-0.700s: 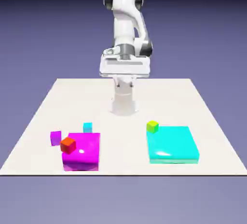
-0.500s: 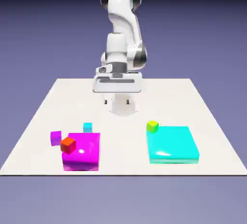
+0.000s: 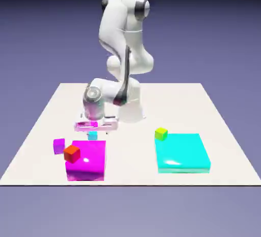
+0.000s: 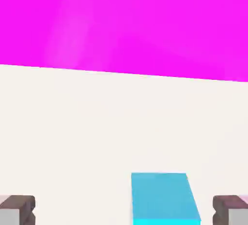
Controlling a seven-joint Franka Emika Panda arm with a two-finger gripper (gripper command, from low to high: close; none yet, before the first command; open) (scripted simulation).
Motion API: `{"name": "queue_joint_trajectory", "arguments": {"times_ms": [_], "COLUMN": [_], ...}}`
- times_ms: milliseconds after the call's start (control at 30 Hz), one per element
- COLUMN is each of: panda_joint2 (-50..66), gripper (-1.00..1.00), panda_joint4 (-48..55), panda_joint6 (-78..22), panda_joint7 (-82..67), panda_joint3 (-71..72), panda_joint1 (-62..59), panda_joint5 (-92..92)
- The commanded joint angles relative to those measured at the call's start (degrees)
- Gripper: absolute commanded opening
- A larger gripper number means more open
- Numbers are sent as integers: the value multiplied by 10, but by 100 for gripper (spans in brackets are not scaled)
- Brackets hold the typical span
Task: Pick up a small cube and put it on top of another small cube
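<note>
The pincer (image 4: pixel 124 210), spread wide, has come down from the upper middle to left of centre. The cyan cube (image 4: pixel 162 197) now shows between its tips, at the hand view's bottom.

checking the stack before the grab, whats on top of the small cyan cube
Nothing rests on the cyan cube: its top face shows bare in the hand view, between the open fingertips. The picture's bottom edge cuts off its lower part.

The pale counter (image 3: pixel 130 164) lies under the jaws (image 3: pixel 93 133). On it, the cyan cube (image 3: pixel 92 135) is between the open jaws, low down; the magenta block (image 3: pixel 86 162) and violet cube (image 3: pixel 59 146) are near them, the big cyan block (image 3: pixel 182 153) well apart.
</note>
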Motion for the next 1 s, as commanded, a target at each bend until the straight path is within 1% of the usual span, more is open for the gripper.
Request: {"name": "queue_joint_trajectory", "arguments": {"times_ms": [0, 33, 200, 233, 267, 433, 800, 933, 967], "panda_joint2": [13, 13, 110, 111, 111, 14, 115, 187, 191], "gripper": [0, 0, 0, -100, -100, -100, -100, -100, -100], "panda_joint4": [4, 4, -25, -25, -25, 6, 181, 163, 161], "panda_joint6": [-13, -13, 108, 108, 108, -13, 0, 95, 100], "panda_joint7": [-5, -5, -31, -31, -31, -9, -283, -295, -295], "panda_joint3": [-11, -11, 35, 35, 35, -12, -116, -82, -80], "panda_joint1": [4, 4, -46, -46, -46, 4, 37, -18, -22], "panda_joint5": [-3, -3, 37, 37, 37, -4, -69, -49, -48]}}
